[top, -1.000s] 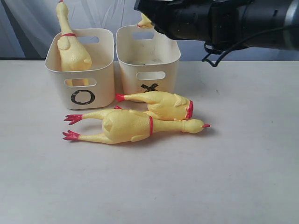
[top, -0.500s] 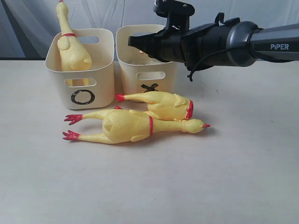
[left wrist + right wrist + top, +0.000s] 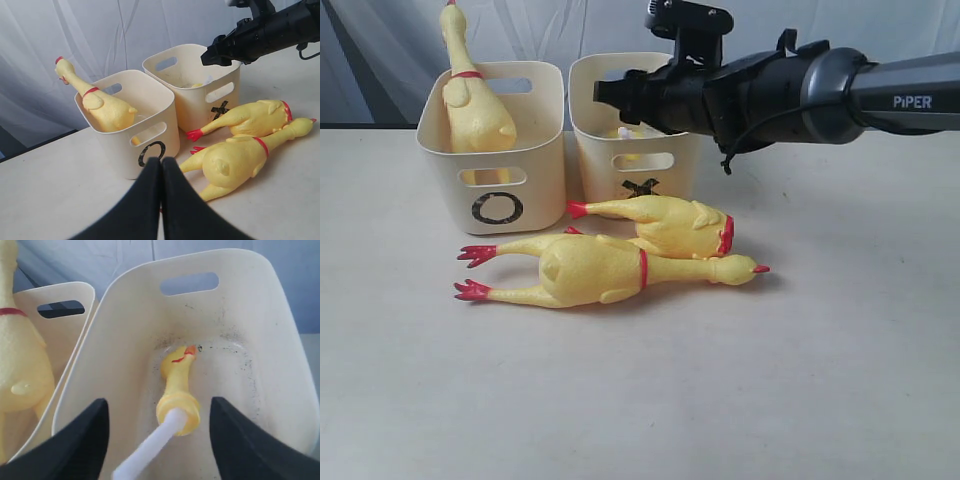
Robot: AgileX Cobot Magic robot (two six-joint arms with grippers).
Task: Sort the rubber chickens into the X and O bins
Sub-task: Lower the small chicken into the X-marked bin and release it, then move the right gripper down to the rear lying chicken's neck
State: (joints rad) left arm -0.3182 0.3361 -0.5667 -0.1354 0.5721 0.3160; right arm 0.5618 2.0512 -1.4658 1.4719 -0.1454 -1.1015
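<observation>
One rubber chicken [image 3: 470, 105] stands head-up in the O bin [image 3: 535, 190]. Two more lie on the table in front of the bins. The nearer one [image 3: 595, 270] has its beak to the right. The one behind it [image 3: 665, 222] ends at its red neck band, with no head showing. A small yellow chicken-head piece with a white tube [image 3: 177, 385] lies inside the X bin [image 3: 682, 150]. My right gripper [image 3: 610, 92] hangs open over the X bin, its fingers [image 3: 85, 440] either side of that piece without touching it. My left gripper [image 3: 161, 167] is shut and empty, well short of the O bin [image 3: 120, 150].
A pale curtain [image 3: 380, 50] hangs behind the bins. The right arm [image 3: 840, 90] stretches across from the right above the table. The table [image 3: 640, 400] shows bare surface in front of the chickens.
The right arm came down from the top of the view to the X bin. The yellow piece it carried now lies in that bin, and the fingers stand apart.
</observation>
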